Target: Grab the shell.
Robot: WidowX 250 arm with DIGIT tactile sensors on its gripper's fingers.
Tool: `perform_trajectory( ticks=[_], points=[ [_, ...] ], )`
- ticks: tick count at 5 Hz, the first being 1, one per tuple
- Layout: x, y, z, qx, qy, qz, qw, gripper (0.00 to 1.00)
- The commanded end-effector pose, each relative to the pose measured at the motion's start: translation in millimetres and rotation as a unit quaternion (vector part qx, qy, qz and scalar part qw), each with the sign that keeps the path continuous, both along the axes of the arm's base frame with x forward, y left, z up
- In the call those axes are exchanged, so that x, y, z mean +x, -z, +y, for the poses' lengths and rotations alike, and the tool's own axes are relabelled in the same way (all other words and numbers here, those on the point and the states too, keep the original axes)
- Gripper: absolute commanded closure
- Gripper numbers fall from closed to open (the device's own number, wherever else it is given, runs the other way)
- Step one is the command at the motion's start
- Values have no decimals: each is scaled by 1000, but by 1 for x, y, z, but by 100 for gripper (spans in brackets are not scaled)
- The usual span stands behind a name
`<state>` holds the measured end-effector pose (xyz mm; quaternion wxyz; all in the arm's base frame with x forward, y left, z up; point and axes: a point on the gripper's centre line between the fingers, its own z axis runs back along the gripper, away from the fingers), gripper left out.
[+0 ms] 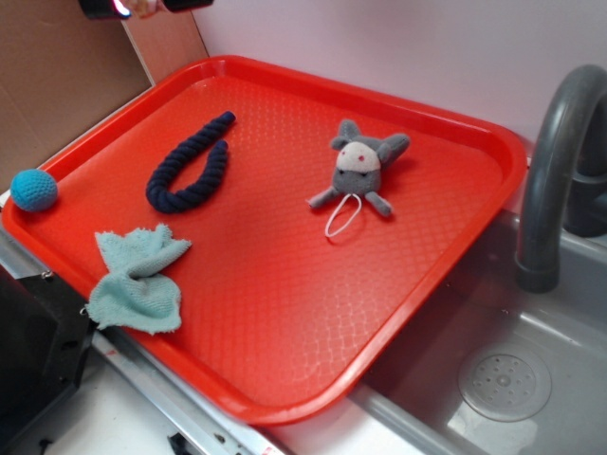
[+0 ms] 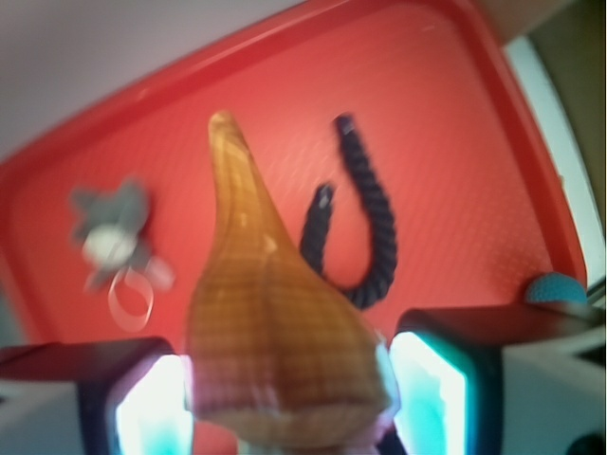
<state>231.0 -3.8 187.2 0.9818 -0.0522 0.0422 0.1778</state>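
In the wrist view the jaws pinch the shell [image 2: 285, 351] from both sides, its tapered tip pointing to 12 o'clock over the red tray [image 2: 455, 85]. Beyond lie the navy rope [image 2: 375, 218] and, at 10 o'clock, the grey plush toy [image 2: 112, 232]. In the exterior view the gripper [image 1: 142, 8] sits raised at the top edge.

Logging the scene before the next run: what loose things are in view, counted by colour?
Blue: 3 (ball, rope, cloth)
Grey: 1 (plush mouse)
Tan-brown: 1 (shell, held in the end effector)
Total: 5
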Motion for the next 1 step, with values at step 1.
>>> perform_trajectory(
  ticks=[1],
  points=[
    [-26, -27, -5, -9, 77, -89, 993, 100]
  ],
)
